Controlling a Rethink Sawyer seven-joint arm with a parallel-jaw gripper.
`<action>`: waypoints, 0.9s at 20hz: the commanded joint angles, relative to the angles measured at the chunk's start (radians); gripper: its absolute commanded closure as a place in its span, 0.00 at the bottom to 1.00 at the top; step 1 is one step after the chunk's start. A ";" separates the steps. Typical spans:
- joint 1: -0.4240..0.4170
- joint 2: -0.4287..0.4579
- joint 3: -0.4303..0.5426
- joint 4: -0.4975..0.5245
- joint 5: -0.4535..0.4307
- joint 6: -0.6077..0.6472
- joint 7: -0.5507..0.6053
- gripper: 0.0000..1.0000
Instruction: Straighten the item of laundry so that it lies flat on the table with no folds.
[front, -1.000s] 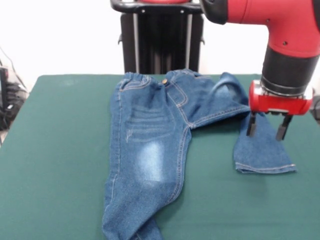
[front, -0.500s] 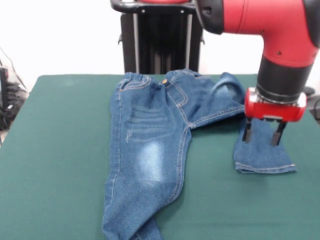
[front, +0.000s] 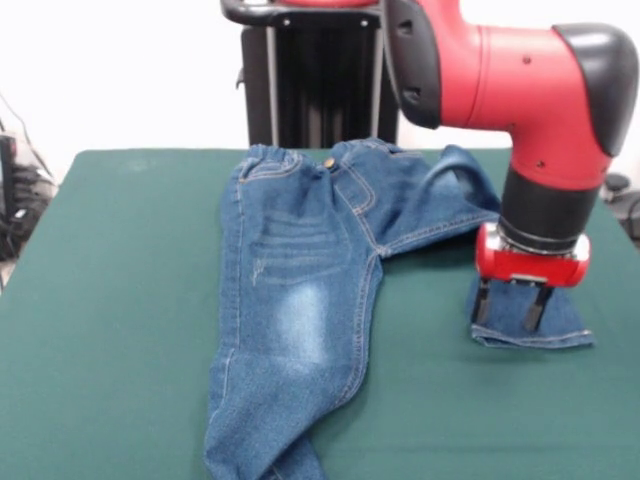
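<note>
**Gripper over the folded jeans leg**

Green felt covers the table (front: 110, 300), with a white wall behind it and a black pedestal (front: 320, 75) at the far edge. Blue jeans (front: 300, 300) lie on the table, waistband at the far side near the pedestal. One leg runs straight toward the near edge, a pale faded patch on its thigh, and passes out of the picture at the bottom. The other leg turns out to the picture's right and doubles back on itself, so its hemmed cuff (front: 530, 335) lies apart from the rest, facing the near side. The red arm (front: 500, 80) comes down over that cuff. Its gripper (front: 509, 303) is down at the denim with the two dark fingers (front: 482, 302) spread apart and nothing between them. Whether the tips touch the cloth cannot be told.
</note>
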 joint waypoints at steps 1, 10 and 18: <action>0.051 0.210 0.009 -0.028 0.048 -0.090 0.269 0.00; 0.071 0.225 -0.023 -0.056 0.050 -0.122 0.251 1.00; 0.061 0.196 -0.005 -0.029 0.078 -0.095 0.259 1.00</action>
